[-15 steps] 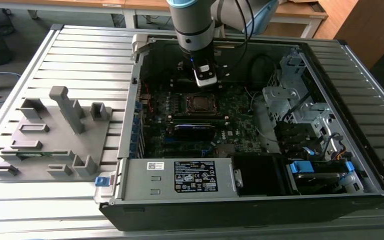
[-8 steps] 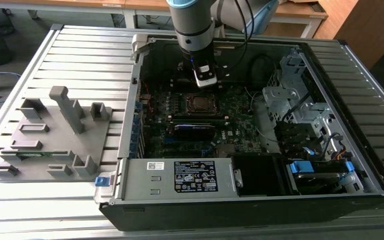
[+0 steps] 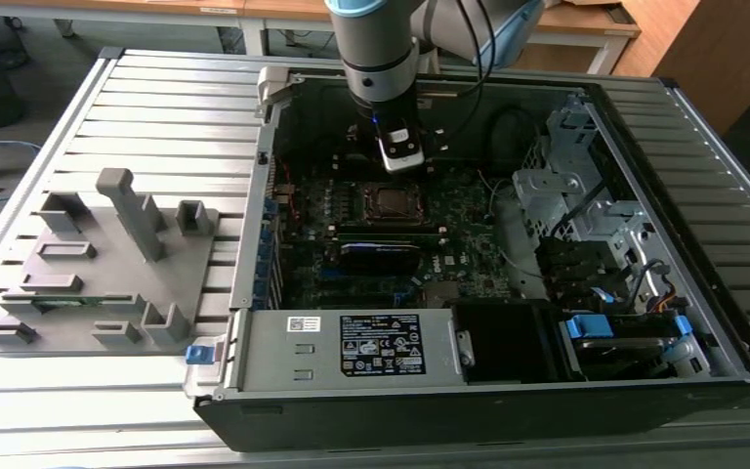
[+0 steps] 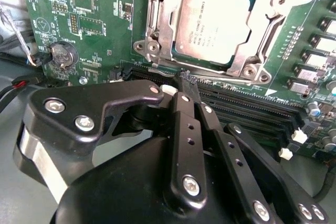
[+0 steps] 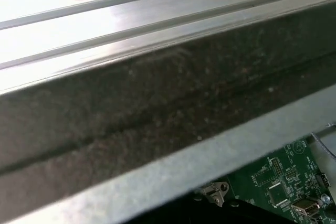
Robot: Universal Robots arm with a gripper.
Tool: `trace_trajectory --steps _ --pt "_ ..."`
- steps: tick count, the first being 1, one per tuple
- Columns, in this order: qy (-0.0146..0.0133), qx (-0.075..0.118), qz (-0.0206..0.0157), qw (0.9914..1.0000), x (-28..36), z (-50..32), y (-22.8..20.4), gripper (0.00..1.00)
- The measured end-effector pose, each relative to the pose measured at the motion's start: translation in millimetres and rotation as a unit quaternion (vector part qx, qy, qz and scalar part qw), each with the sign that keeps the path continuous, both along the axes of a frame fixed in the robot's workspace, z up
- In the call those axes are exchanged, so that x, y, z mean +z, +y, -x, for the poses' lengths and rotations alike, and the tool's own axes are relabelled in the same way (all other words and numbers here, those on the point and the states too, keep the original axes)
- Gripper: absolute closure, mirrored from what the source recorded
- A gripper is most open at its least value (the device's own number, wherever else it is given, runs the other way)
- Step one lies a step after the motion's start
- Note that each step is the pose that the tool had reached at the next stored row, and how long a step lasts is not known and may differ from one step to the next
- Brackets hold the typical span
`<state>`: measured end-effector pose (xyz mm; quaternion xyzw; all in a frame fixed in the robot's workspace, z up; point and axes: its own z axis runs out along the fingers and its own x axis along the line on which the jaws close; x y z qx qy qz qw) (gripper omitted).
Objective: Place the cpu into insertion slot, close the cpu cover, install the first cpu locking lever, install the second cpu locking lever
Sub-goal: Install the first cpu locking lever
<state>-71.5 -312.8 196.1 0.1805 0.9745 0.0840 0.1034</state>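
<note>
In the exterior view I hold the hand (image 3: 401, 156) just above the insertion slot (image 3: 390, 201), inside the open computer case (image 3: 506, 391) on the tabletop (image 3: 153, 88). In the second wrist view its fingers (image 4: 189, 85) are pressed together, empty, beside the cpu (image 4: 212, 24) seated in the slot, with the cpu cover (image 4: 262, 35) framing it.

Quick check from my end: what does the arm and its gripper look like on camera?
The arm is silver-grey with a light blue joint cap and black cables alongside. In the second wrist view, the gripper is matte black, built of slim jointed links with silver screws.
</note>
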Motion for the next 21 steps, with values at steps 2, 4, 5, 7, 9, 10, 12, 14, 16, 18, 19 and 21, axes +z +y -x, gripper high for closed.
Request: trace_trajectory --steps 2,4,5,7,9,10,12,14,16,18,19,21 --pt "-0.0001 0.0 0.0041 0.99999 -0.6 0.0 0.0 0.9" --pt "0.0 0.0 0.0077 0.99997 -1.2 0.0 0.1 0.9" --pt "0.0 0.0 0.0093 0.99996 -1.4 0.0 0.1 0.9" --pt "0.0 0.0 0.0123 0.99992 -1.8 0.0 0.0 0.9" --pt "0.0 0.0 0.0148 0.99989 -2.3 0.0 0.1 0.9" --pt "0.0 0.0 0.0159 0.99987 -2.5 0.0 0.1 0.9" --pt "0.0 0.0 0.0173 0.99985 -2.6 0.0 0.1 0.9" --pt "0.0 0.0 0.0174 0.99985 -2.6 0.0 0.1 0.9" --pt "0.0 0.0 0.0174 0.99985 -2.7 0.0 0.1 0.9" --pt "0.0 0.0 0.0174 0.99985 -1.5 0.0 0.2 0.9" --pt "0.0 0.0 0.0174 0.99985 -0.3 0.0 0.2 0.9" --pt "-0.0001 0.0 0.0173 0.99985 2.3 0.0 0.2 0.9"
